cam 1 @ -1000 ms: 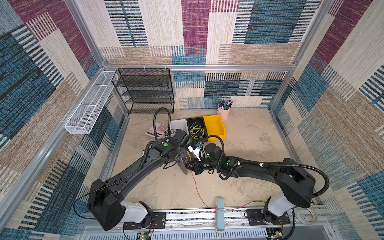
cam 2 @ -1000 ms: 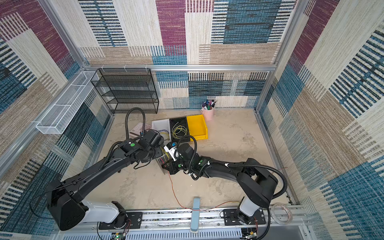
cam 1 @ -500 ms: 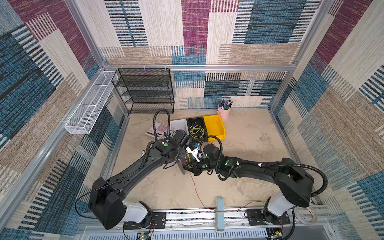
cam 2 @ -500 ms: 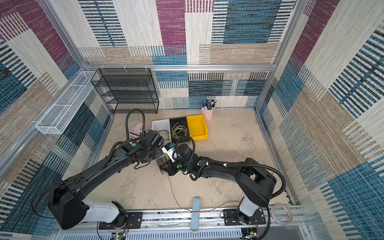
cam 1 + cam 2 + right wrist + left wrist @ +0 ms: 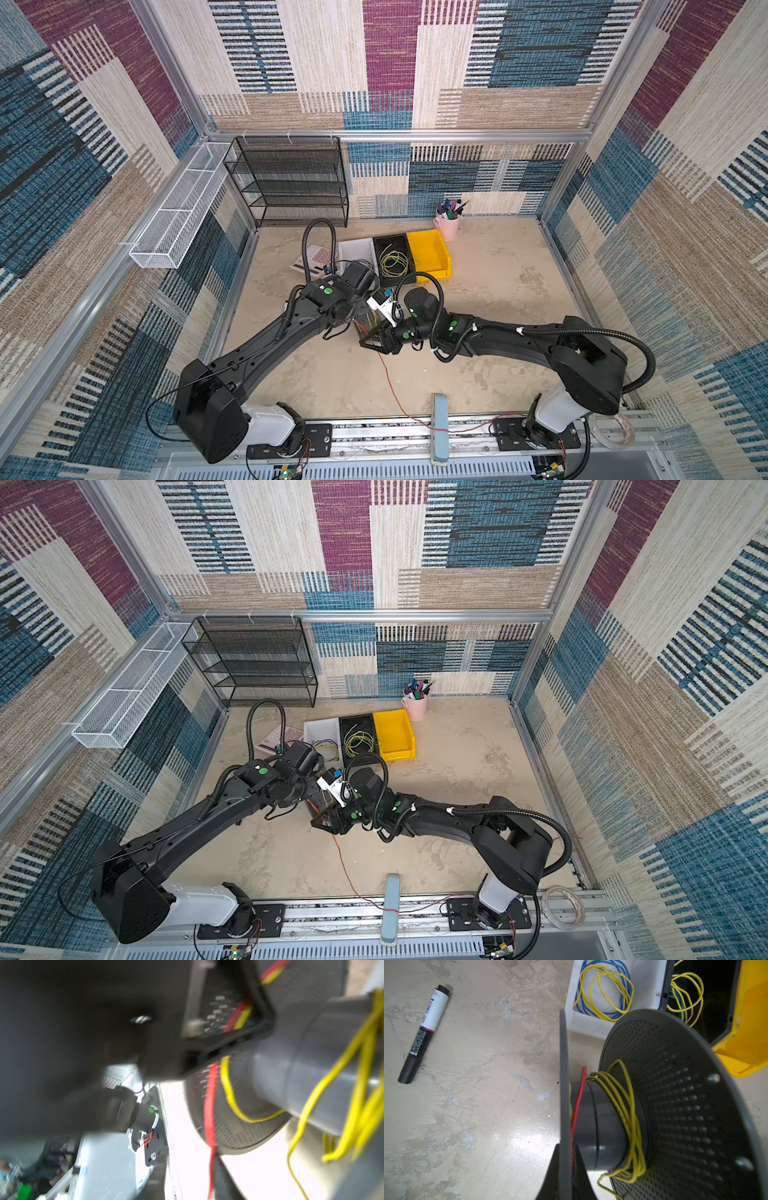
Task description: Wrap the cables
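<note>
The cables are one red-orange wire (image 5: 390,382) running from the front rail up to a dark grey perforated spool (image 5: 675,1105) between my two grippers. On the spool it lies against the thin flange (image 5: 563,1084), beside the hub (image 5: 602,1126), which carries several yellow turns (image 5: 627,1111). My left gripper (image 5: 565,1174) is shut, pinching that thin flange, with the red wire (image 5: 578,1101) running down along the inner finger. In the blurred right wrist view my right gripper (image 5: 189,1180) stands open below the spool, and the red wire (image 5: 209,1109) passes close to one finger (image 5: 224,1178).
Behind the spool stand a white bin (image 5: 648,985) with a blue-and-yellow coil, a black bin (image 5: 380,245) with a yellow-green coil, and a yellow bin (image 5: 430,251). A marker (image 5: 424,1032) lies on the table. A pink pen cup (image 5: 448,224), black mesh shelf (image 5: 291,183) and calculator (image 5: 316,257) are farther back.
My left gripper has closed onto the spool's flange. My right gripper has opened and released the red wire. Both arms have stayed almost in place.
</note>
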